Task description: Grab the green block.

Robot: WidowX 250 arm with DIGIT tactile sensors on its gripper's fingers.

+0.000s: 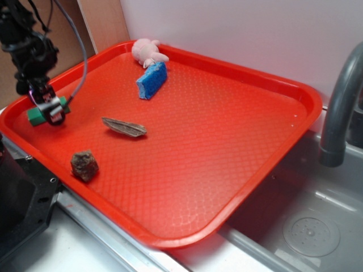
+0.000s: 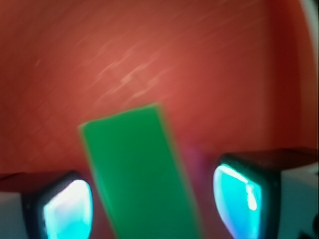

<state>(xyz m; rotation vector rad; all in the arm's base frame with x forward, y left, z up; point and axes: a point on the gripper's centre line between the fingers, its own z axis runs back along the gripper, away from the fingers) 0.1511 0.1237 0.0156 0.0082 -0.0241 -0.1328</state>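
step: closing on the green block [image 2: 142, 174]; judging by the wrist view, the descent looks about done and the squeeze is what's left.
gripper [image 1: 50, 109]: at the tray's left end, low over the block. Jaws apart, one fingertip [image 2: 67, 211] on the left of the block and the other on its right. Gaps visible on both sides, wider on the right, so nothing is held yet.
alignment: block runs slightly tilted between the fingers, not parallel to them. Left finger likely touches first, so the bar may swivel as the jaws close. Fine if the close is slow; a small wrist rotation to square up would be cleaner.
grip point: aim for the long flat faces near mid-length, not a corner. From the exterior view the fingers sit toward the middle, with green sticking out on both sides.
height: cannot tell if the fingertips are at tray level; wrist view is blurred.
block look: small solid green bar, flat faces, sharp edges, plain and smooth. Rigid by the look, should take a firm pinch.
block location: lying flat on the red tray [image 1: 227, 141] by its left rim, well apart from the blue sponge [image 1: 151, 80] and the pink plush toy [image 1: 146, 51] at the far edge.
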